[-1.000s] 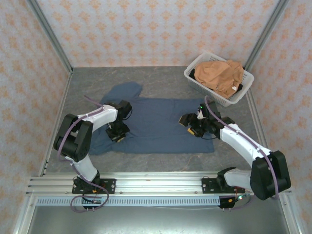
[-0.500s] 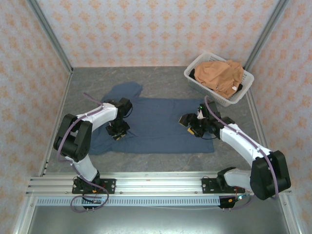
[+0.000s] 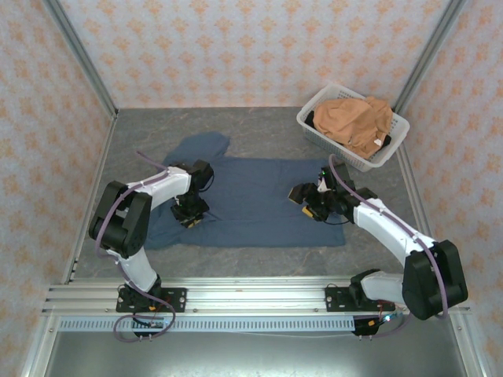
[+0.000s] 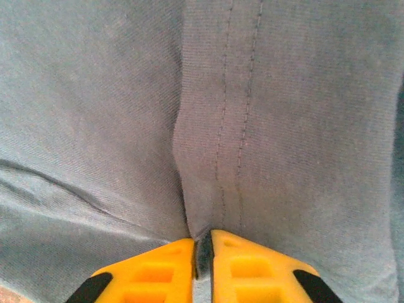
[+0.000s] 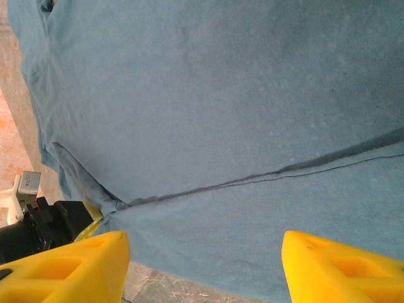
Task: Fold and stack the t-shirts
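Blue t-shirt (image 3: 251, 200): found spread flat on the grey table (image 3: 259, 126), near its middle, one sleeve (image 3: 206, 145) reaching away from the arms. Left gripper (image 3: 189, 217): observed low on the shirt's left part, jaws nearly together, pinching a raised ridge of cloth beside a double-stitched seam (image 4: 230, 95). Right gripper (image 3: 308, 206): noted over the shirt's right part, jaws wide apart, holding nothing. Orange-tan t-shirt (image 3: 354, 118): seen bunched in the white basket (image 3: 391, 153) at the far right corner.
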Available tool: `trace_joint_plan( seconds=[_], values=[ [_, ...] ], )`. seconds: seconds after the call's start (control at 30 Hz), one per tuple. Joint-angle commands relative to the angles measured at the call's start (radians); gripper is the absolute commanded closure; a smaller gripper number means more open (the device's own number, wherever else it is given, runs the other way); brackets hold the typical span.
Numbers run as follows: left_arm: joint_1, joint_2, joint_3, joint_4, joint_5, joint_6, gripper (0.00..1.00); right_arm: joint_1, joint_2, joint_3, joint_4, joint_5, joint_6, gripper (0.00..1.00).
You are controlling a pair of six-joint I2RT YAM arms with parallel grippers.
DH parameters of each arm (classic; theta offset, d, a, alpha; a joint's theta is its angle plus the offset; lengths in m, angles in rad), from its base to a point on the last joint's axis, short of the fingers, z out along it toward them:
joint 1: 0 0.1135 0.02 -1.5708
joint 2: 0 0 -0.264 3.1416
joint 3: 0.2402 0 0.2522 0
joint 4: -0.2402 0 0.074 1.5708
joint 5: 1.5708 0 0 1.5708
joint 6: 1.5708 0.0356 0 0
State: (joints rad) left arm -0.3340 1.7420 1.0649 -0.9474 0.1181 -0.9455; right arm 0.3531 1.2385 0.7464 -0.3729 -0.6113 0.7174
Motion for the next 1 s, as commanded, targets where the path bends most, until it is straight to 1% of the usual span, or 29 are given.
trace_joint_plan(
  seconds=[0.0,0.13,0.23,0.37,0.63,0.8,0.97],
  values=[
    [-0.007,0.000,0.010,-0.004,-0.037,-0.014,0.88,0.003,0.010,0.031,0.022,-0.009,0.004,0.35],
    [-0.007,0.003,0.019,-0.011,-0.038,-0.011,0.90,0.003,0.010,0.025,0.027,-0.008,0.007,0.36],
    [-0.007,0.011,0.020,-0.008,-0.035,-0.012,0.93,0.003,0.013,0.027,0.029,-0.010,0.006,0.36],
    [-0.010,0.005,0.028,-0.011,-0.043,-0.017,1.00,0.004,0.015,0.029,0.031,-0.009,0.007,0.37],
    [-0.023,-0.027,0.095,-0.037,-0.070,-0.011,1.00,0.003,0.010,0.036,0.028,-0.002,0.008,0.38],
    [-0.037,0.001,0.153,-0.030,-0.057,0.012,1.00,0.003,0.013,0.064,0.014,0.012,0.006,0.38],
    [-0.054,0.043,0.241,-0.029,-0.067,0.048,1.00,0.002,0.012,0.093,-0.009,0.028,0.000,0.38]
  ],
)
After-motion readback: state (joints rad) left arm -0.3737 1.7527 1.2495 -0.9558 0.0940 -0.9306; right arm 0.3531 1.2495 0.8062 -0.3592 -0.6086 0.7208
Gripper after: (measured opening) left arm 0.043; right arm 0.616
